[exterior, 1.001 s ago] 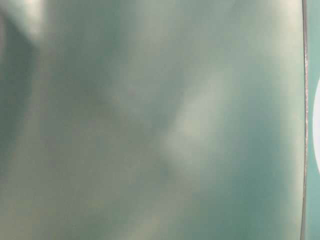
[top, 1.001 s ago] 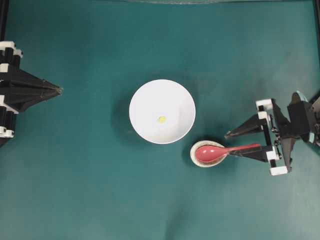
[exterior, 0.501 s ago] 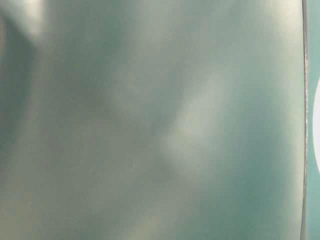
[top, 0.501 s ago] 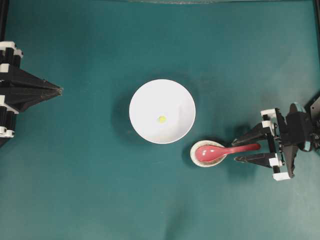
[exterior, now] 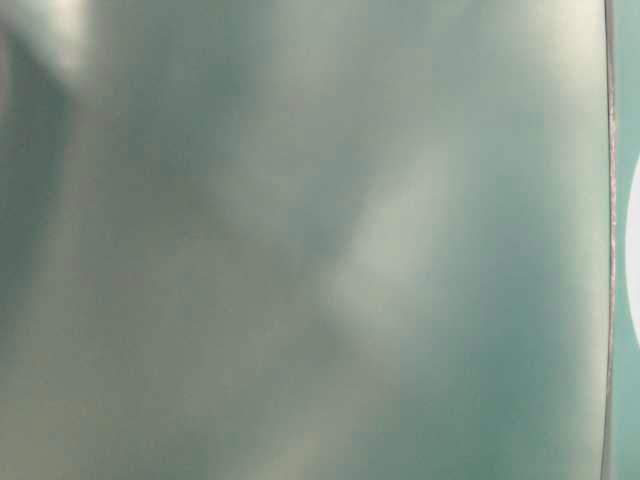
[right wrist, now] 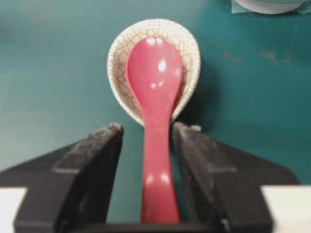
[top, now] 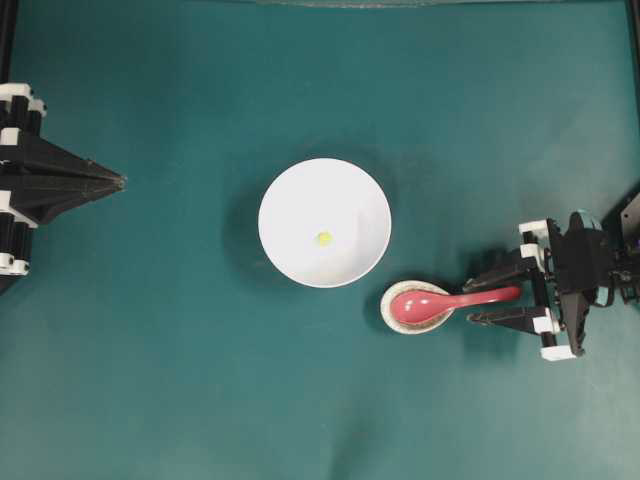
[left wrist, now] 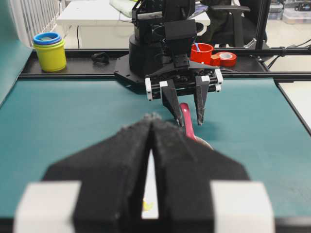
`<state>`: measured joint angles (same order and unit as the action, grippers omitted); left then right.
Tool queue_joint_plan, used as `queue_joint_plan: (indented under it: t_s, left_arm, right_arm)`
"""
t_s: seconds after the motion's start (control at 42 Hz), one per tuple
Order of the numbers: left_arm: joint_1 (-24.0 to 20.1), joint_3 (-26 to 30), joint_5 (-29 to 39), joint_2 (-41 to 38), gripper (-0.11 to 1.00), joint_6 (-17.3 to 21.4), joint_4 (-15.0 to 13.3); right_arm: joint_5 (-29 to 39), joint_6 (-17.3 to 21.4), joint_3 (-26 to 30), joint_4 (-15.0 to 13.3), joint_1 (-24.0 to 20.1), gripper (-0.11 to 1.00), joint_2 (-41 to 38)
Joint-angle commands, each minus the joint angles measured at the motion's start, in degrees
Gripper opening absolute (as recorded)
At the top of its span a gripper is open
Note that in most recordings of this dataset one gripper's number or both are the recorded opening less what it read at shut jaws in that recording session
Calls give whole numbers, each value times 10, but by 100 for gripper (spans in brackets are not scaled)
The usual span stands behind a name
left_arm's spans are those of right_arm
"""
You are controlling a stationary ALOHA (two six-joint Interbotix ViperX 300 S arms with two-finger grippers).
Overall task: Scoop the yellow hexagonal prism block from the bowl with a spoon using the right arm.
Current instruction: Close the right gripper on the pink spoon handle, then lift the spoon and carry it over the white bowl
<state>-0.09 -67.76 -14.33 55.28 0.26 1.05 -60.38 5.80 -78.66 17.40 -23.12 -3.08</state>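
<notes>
The tiny yellow hexagonal prism block (top: 324,238) lies near the middle of the white bowl (top: 340,195). The pink-red spoon (top: 420,305) rests with its scoop in a small speckled spoon rest (top: 391,313) just right of the bowl, and its handle points right. My right gripper (top: 470,301) is low at the handle end and open. Its two fingers (right wrist: 99,160) straddle the handle of the spoon (right wrist: 155,73), with a gap on each side. My left gripper (top: 120,181) is shut at the far left edge and holds nothing.
The table-level view is a blurred teal-grey wash, with a white sliver (exterior: 634,260) at its right edge. Beyond the table's far edge, the left wrist view shows stacked yellow and blue cups (left wrist: 48,48) and red tape rolls (left wrist: 221,57).
The right gripper has sunk toward the table and shifted, so its fingers now straddle the spoon handle, and they have narrowed a little. The left arm, bowl, block and spoon have not moved.
</notes>
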Motion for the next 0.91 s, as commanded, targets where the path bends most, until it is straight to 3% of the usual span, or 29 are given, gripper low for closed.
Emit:
queue_joint_plan:
  t_s: [0.0, 0.31, 0.667, 0.882]
  left_arm:
    - [-1, 9, -3, -4, 0, 1, 1]
    - [-1, 9, -3, -4, 0, 1, 1]
    - [-1, 9, 0, -4, 0, 1, 1]
    - [-1, 10, 0, -4, 0, 1, 1]
  right_arm:
    - [-6, 1, 4, 2, -2, 51, 5]
    - [-4, 1, 4, 7, -2, 23, 4]
    - [-6, 1, 6, 10, -2, 23, 11]
    - [19, -3, 10, 10, 2, 23, 69]
